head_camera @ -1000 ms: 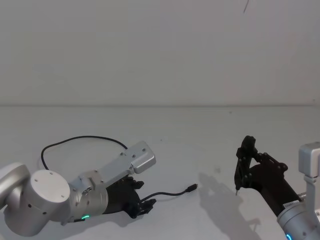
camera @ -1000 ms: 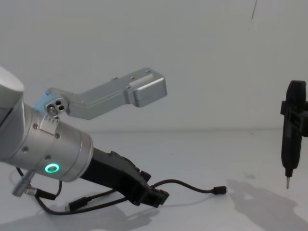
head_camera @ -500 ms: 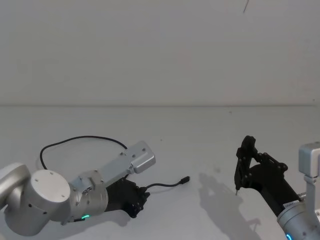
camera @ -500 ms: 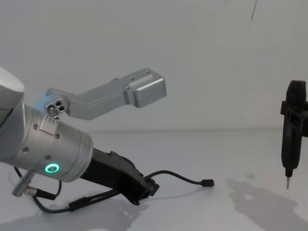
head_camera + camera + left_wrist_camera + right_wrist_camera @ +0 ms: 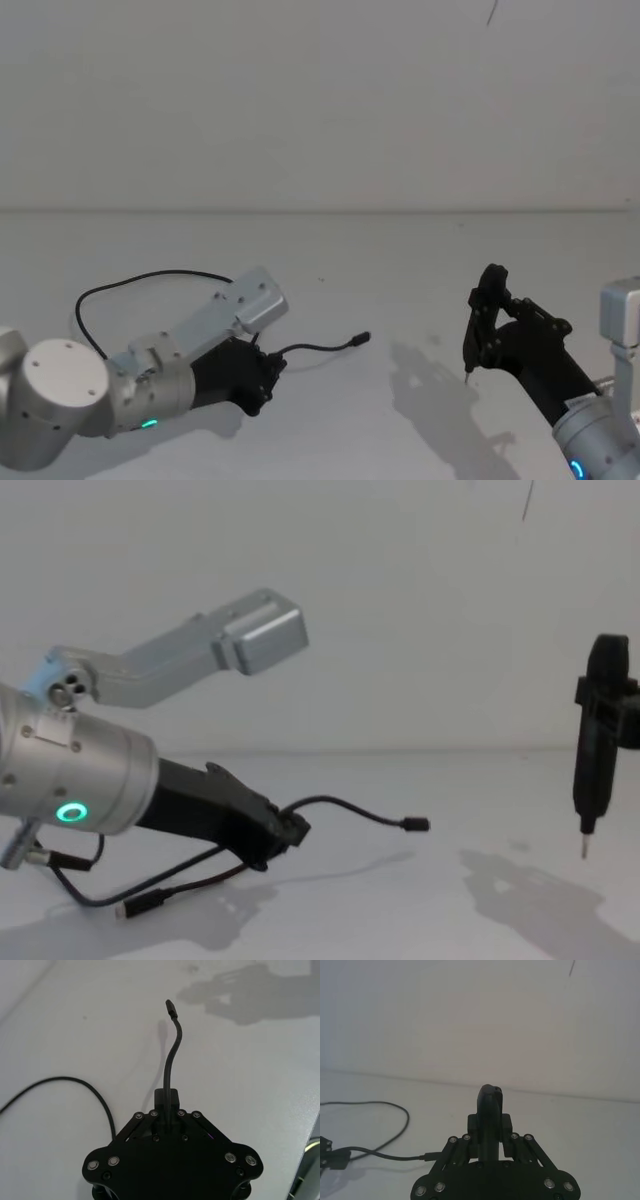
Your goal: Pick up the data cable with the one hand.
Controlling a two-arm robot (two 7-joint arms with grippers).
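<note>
The data cable (image 5: 318, 349) is a thin black cord. My left gripper (image 5: 268, 367) is shut on it a short way behind one plug (image 5: 362, 340). That end sticks out forward and hangs above the white table. In the chest view the left gripper (image 5: 292, 830) holds the data cable (image 5: 350, 807) clear of the surface, and the other plug (image 5: 136, 909) rests low on the table. The left wrist view shows the data cable (image 5: 172, 1057) curving out from the closed fingertips (image 5: 161, 1096). My right gripper (image 5: 490, 332) hovers to the right, shut on a slim black stick tool (image 5: 597, 725).
The rest of the cord curves in a loop (image 5: 150, 276) on the table behind my left arm. The white table (image 5: 400, 260) runs back to a plain wall. The stick tool's metal tip (image 5: 585, 852) hangs above its shadow, right of the cable's free plug.
My left arm has drawn back to the left and risen, taking the gripped cable with it. The free plug has shifted left and lifted. The right gripper has barely moved.
</note>
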